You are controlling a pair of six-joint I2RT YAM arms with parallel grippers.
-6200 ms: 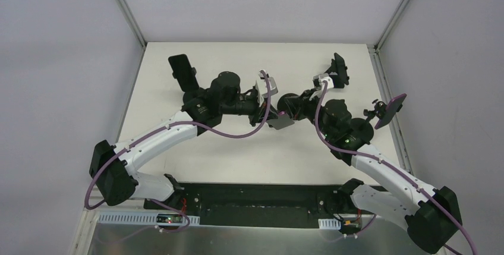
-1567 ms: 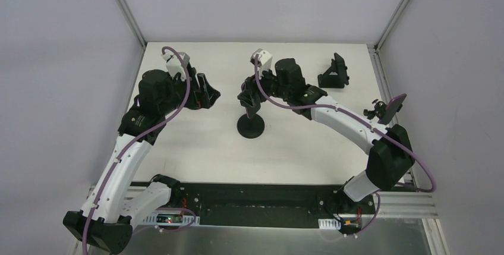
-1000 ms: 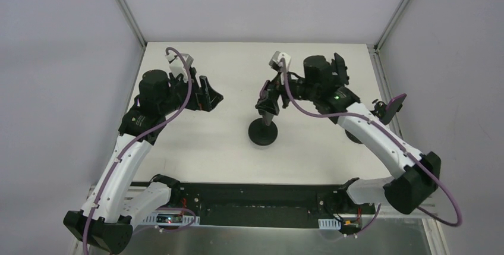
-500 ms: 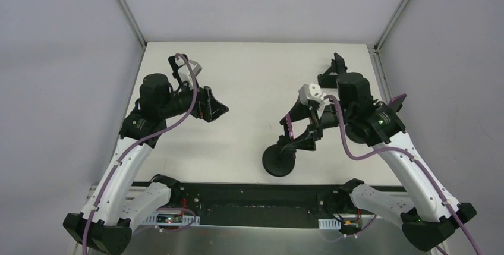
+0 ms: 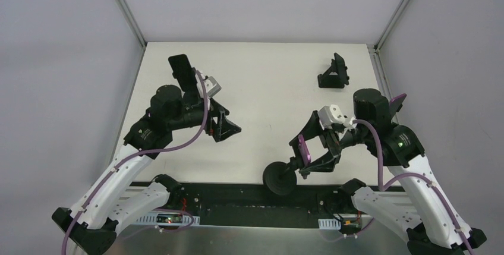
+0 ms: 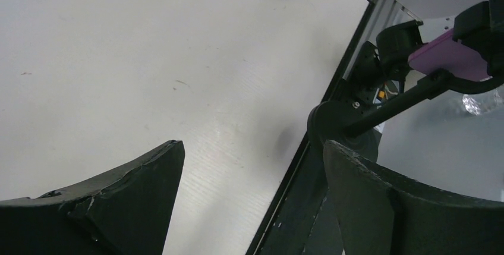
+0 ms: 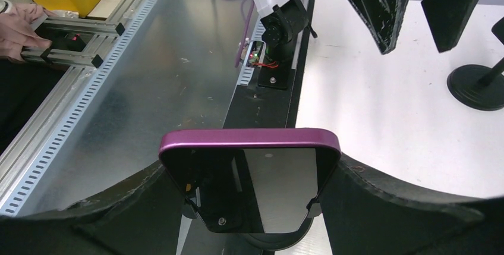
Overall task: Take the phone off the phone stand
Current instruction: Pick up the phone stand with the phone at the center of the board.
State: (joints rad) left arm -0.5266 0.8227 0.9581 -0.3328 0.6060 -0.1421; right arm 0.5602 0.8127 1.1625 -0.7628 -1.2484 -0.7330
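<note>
Now right tool (image 5: 299,155) grips phone (image 7: 249,183), stand (image 5: 279,178) lifted with it over near edge; left tool (image 6: 252,148) open.

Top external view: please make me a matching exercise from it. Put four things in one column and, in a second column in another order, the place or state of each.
Things
1. purple phone on the round-base stand
2. black phone
3. small black folding stand
4. left claw

Places or states
A. open, holding nothing
B. far right part of the table
C. gripped by the right claw
D. far left part of the table

Pairs: 1-C, 2-D, 3-B, 4-A
</note>
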